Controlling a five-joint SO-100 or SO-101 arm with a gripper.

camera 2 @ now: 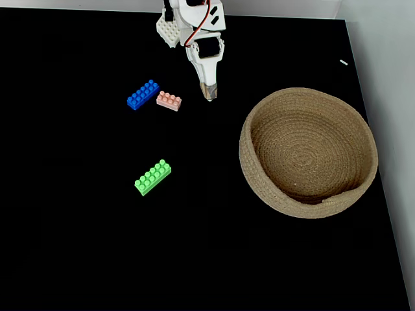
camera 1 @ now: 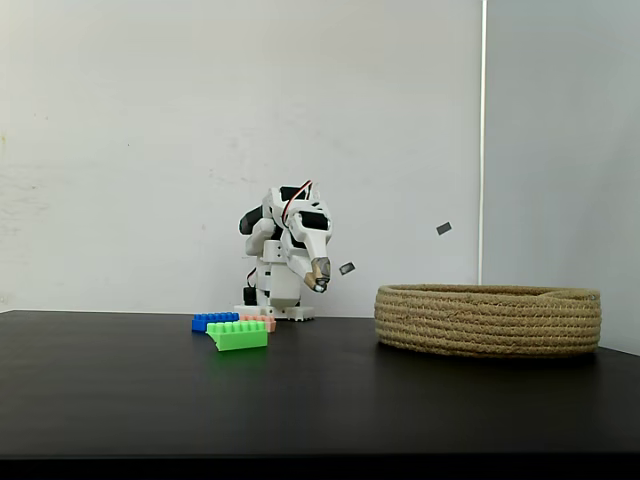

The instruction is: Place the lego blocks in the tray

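Blue brick [camera 2: 142, 94], pink brick [camera 2: 168, 100]: side by side, well left of the rope basket [camera 2: 259, 188]. Green brick [camera 2: 153, 177]: nearer, apart. Gripper [camera 2: 208, 97]: raised, empty, fingers together; must open, then descend squarely over the pink brick.

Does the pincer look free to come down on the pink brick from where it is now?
Probably yes. The pincer hangs just right of the pink brick in the top-down fixed view, with bare table between; the blue brick lies on the far side.
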